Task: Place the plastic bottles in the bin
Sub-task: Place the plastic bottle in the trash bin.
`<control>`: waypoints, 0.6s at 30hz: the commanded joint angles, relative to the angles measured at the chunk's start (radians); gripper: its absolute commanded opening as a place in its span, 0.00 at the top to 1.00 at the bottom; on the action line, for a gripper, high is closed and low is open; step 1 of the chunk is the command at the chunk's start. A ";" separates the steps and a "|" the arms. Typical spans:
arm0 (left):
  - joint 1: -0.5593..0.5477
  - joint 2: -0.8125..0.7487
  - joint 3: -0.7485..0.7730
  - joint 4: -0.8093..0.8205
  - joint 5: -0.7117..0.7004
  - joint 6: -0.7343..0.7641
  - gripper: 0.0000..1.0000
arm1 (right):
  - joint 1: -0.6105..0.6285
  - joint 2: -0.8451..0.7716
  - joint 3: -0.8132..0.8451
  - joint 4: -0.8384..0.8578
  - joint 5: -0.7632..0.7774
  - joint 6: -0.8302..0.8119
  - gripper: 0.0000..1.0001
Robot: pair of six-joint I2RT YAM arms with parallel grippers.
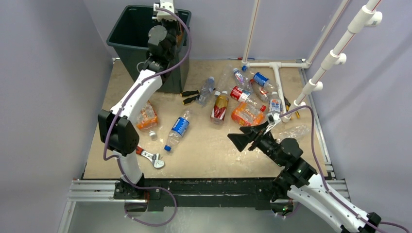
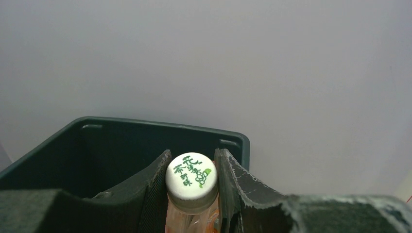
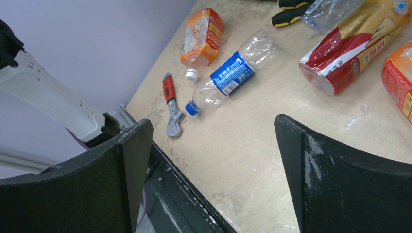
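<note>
We have the left gripper [image 2: 193, 154] clamped on the neck of a white-capped bottle [image 2: 190, 178] above the far-left bin [image 2: 145, 124]. It hangs near the bin's corner, so we should centre it inside the rim before parting the fingers. Our right gripper [image 3: 212, 124] hovers with jaws wide apart, and a blue-labelled bottle [image 3: 228, 77] lies on the table to its left.

left arm [image 1: 138, 92]: white links, black joints | right arm [image 1: 323, 194]: same | cables [image 1: 187, 43]: purple | fingers [image 3: 335, 179]: black, scuffed
</note>
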 commanded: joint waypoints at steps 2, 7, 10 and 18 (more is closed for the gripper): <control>-0.001 -0.021 -0.009 -0.016 0.054 -0.077 0.80 | 0.002 -0.039 0.049 -0.046 0.044 -0.022 0.03; -0.001 -0.057 -0.036 -0.007 0.053 -0.076 0.48 | 0.002 -0.062 0.080 -0.097 0.089 -0.043 0.02; -0.002 -0.078 -0.021 -0.009 0.026 -0.107 0.27 | 0.002 -0.073 0.091 -0.092 0.103 -0.051 0.02; -0.015 -0.196 0.042 -0.100 0.034 -0.171 0.02 | 0.002 -0.034 0.157 -0.109 0.151 -0.079 0.02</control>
